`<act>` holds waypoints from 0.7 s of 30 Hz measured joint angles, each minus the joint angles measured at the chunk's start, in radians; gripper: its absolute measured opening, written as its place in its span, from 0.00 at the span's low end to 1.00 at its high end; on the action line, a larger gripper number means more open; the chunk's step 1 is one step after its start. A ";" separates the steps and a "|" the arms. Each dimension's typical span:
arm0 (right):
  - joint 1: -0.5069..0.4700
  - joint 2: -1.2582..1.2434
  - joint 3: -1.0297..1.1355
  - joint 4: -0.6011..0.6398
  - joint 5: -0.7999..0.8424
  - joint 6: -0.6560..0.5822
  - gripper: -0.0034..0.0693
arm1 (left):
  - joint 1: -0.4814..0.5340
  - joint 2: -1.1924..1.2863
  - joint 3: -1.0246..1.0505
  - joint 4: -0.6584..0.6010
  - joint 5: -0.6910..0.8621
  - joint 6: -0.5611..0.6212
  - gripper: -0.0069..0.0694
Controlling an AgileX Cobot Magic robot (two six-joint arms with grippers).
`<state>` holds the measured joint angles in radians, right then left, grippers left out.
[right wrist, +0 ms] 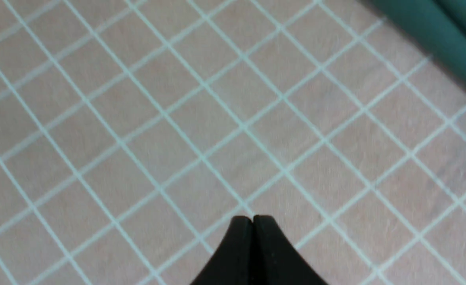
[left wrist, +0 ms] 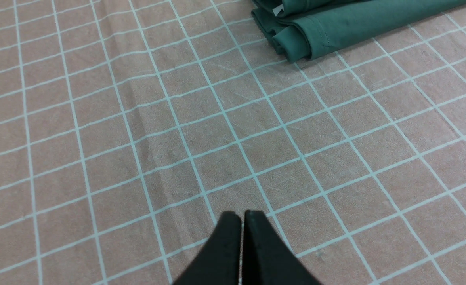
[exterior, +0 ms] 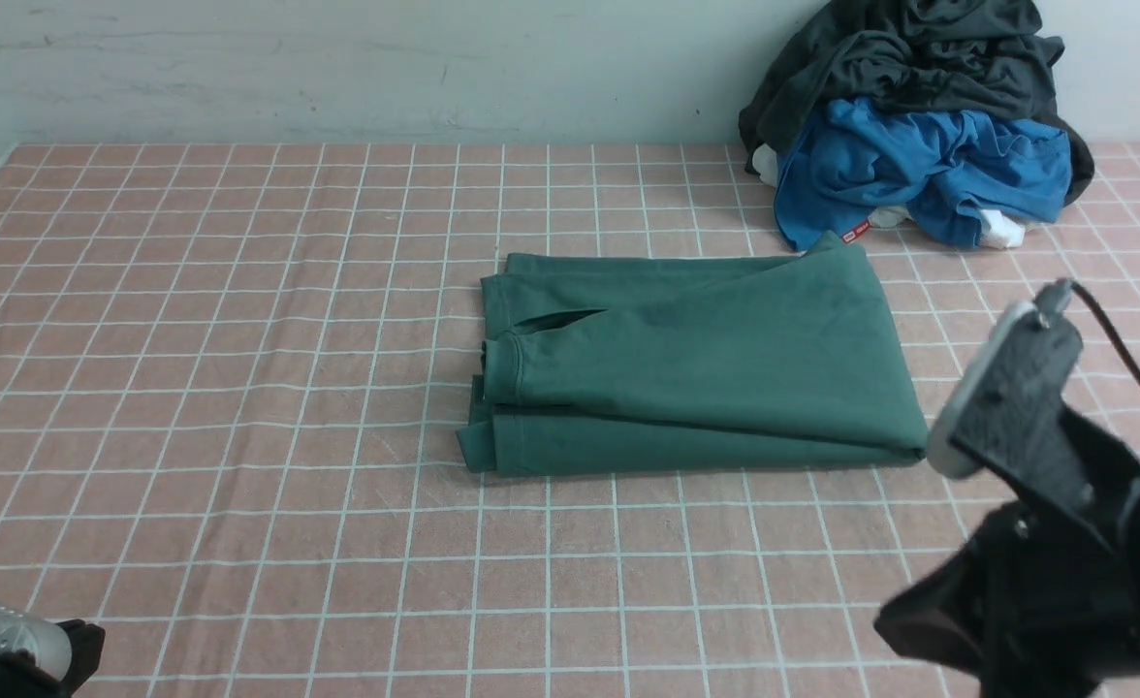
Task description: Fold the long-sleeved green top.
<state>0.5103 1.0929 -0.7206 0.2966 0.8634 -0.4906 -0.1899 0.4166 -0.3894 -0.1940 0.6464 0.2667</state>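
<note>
Right gripper [right wrist: 253, 219]: jaws are pressed together with nothing between them; it is held over bare cloth, beside the top's near right corner and clear of it.
Left gripper [left wrist: 242, 215]: jaws are likewise closed and empty; it is held well apart from the garment, near the front left edge of the table.
Green long-sleeved top [exterior: 696, 364]: it is laid in the middle of the checked tablecloth [exterior: 240, 388] as a flat, layered rectangle, with a cuff showing at its left end.
Task progress: folding is judged to be complete or nearly so.
Handling: the fabric is judged soft, light and limp; layers may slide apart if lifted.
Grip points: stacked edges at the corners are advised.
Clothes pile [exterior: 919, 126]: it is heaped against the far wall, just beside the top's far right corner.
</note>
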 joint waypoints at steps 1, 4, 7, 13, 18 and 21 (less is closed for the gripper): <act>0.000 -0.008 0.007 -0.030 0.029 0.018 0.03 | 0.000 0.000 0.000 0.000 0.000 0.000 0.09; 0.000 -0.031 0.013 -0.120 0.146 0.071 0.03 | 0.000 0.000 0.000 0.000 0.000 0.000 0.09; 0.000 -0.066 0.014 -0.204 0.236 0.163 0.03 | 0.000 0.000 0.000 0.000 0.000 0.000 0.09; 0.000 -0.204 0.041 -0.283 0.207 0.281 0.03 | 0.001 0.000 0.000 -0.003 0.000 0.000 0.09; -0.001 -0.449 0.170 -0.444 -0.042 0.331 0.03 | 0.001 0.000 0.000 -0.003 0.000 0.000 0.09; -0.024 -0.591 0.290 -0.531 -0.235 0.473 0.03 | 0.001 0.000 0.000 -0.003 0.000 0.000 0.09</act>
<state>0.4864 0.5018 -0.4304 -0.2340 0.6287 -0.0179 -0.1889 0.4166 -0.3894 -0.1968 0.6464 0.2667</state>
